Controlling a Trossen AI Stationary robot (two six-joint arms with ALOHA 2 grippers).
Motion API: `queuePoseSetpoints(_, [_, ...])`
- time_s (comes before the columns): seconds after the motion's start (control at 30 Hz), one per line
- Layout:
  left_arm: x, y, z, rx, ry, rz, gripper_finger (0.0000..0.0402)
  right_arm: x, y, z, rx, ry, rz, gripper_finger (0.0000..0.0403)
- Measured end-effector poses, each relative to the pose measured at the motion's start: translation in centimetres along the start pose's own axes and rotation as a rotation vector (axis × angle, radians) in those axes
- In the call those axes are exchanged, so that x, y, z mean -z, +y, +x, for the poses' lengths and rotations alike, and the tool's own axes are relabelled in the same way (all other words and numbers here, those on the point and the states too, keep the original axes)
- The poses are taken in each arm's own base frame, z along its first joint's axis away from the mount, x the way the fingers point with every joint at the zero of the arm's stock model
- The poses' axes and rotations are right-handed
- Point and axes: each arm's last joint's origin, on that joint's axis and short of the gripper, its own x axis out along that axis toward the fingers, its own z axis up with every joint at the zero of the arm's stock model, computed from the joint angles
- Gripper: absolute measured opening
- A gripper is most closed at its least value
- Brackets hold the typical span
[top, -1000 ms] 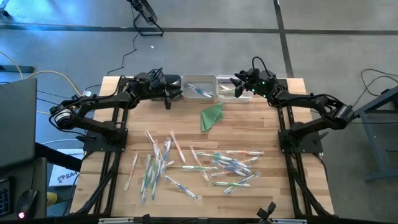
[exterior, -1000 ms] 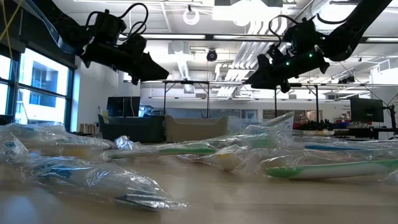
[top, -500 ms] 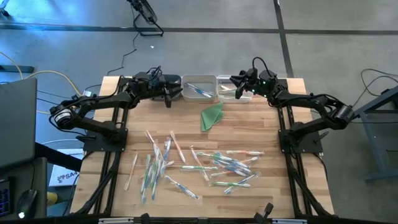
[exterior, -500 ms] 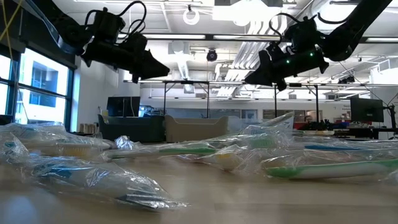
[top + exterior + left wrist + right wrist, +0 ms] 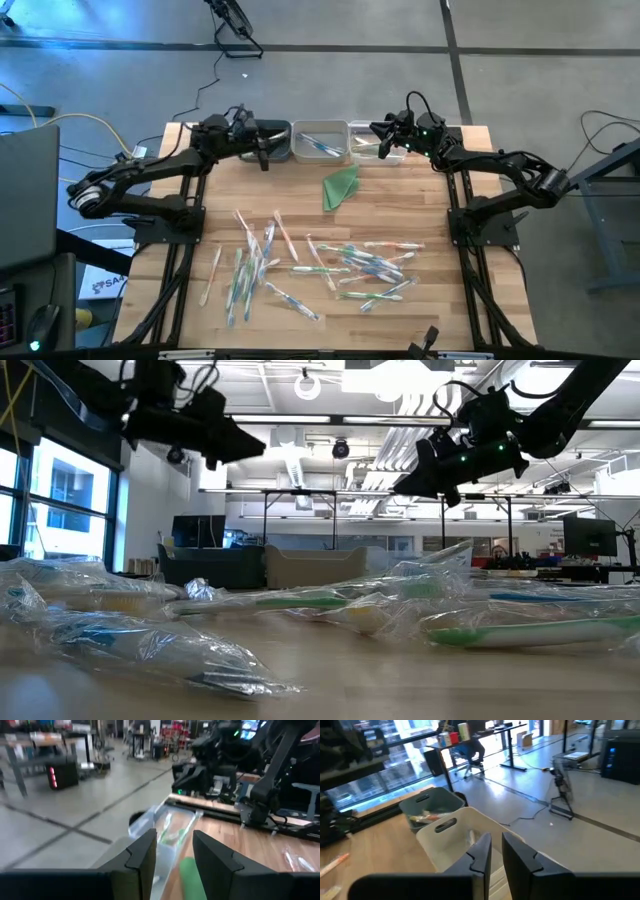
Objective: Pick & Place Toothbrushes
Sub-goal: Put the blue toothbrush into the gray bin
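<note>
Comparing with a second ago, the left gripper (image 5: 262,153) has risen a little but stays by the dark left-hand bin, and in the low view it sits higher than before; its fingers (image 5: 142,857) stand apart with nothing between them. The right gripper (image 5: 381,140) hovers over the right-hand bin as before, but its fingers (image 5: 482,851) have closed to a narrow slit and hold nothing that can be seen.

Dozens of thin plastic toothbrushes in clear wrappers (image 5: 320,265), white with green, blue or pink-orange accents, lie scattered in front of the bins, toward the table's front edge, none moved. A few more lie inside the bins. A folded green cloth-like triangle (image 5: 341,186) rests just in front of the bins, between them and the scattered pile.

The light wooden plank table (image 5: 420,210) stands on a grey concrete floor. Beyond the bins, the low view shows a large hall with ceiling lights, windows and desks.
</note>
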Motion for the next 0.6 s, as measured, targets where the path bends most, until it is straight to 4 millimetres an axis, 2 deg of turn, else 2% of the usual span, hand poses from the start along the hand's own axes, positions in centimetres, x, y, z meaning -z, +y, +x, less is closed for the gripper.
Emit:
queuePoseSetpoints(0.1, [-0.6,-0.4,-0.9,-0.001,0.013,-0.003,0.0125,0.0,0.1,0.0,-0.043,0.004,-0.003,0.0037])
queuePoseSetpoints(0.27, [0.2,-0.8,-2.1,-0.042,0.165,-0.084,0.0125,-0.2,0.6,0.0,-0.139,-0.010,-0.042,0.0035])
queuePoseSetpoints(0.43, [1.2,-2.6,-2.5,-0.122,0.301,-0.110,0.0119,-0.3,1.7,0.1,-0.248,-0.027,-0.116,0.0034])
queuePoseSetpoints(0.6, [1.3,-4.6,-2.8,-0.097,0.346,-0.086,0.0093,-0.3,2.5,0.2,-0.307,-0.041,-0.151,0.0034])
